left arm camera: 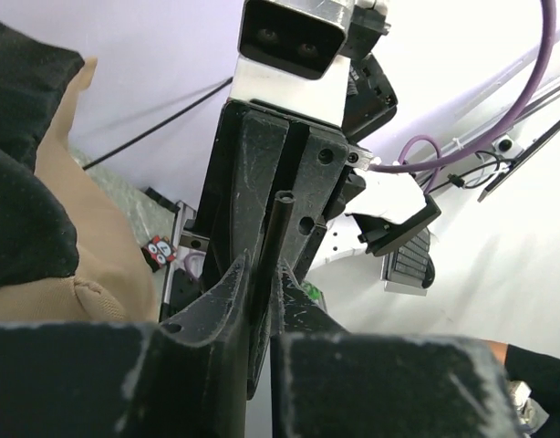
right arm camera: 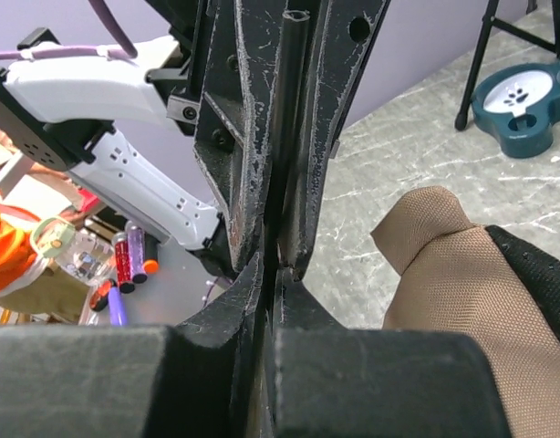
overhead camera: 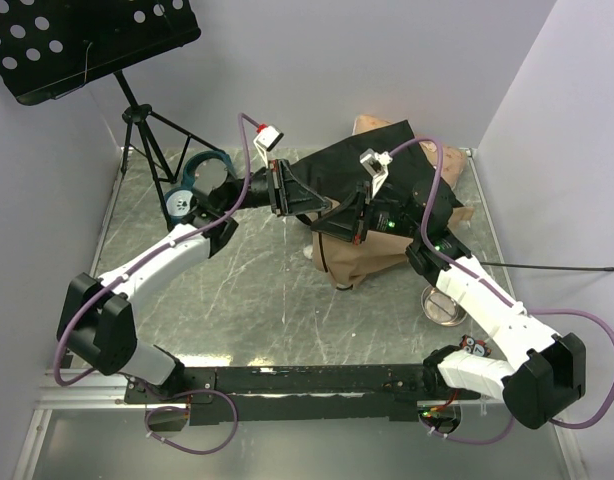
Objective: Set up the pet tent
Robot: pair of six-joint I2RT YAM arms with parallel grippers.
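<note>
While the left tool (left arm camera: 259, 287) pinches a thin black pole (left arm camera: 273, 233) between its fingertips, the right tool (right arm camera: 278, 260) is pressed together on a pole of the same kind from the opposite side. The two tools stand nose to nose and very close. In each wrist view the pole's hollow end runs up along the finger gap of the facing tool; whether this is one piece or two I cannot tell. Just beside the right tool's fingers bulges the tan fabric of the pet tent (overhead camera: 365, 262), which lies collapsed on the bench (overhead camera: 267, 300) under and behind both tools. Its black panel spreads beyond them toward the back wall. Behind the left tool's wrist, on the far side of that arm, sits a blue double bowl (overhead camera: 192, 188). Farther out still, a black music stand (overhead camera: 87, 40) fills the back left corner. Near the right arm's forearm, a small metal bowl (overhead camera: 444, 306) rests on the bench.
</note>
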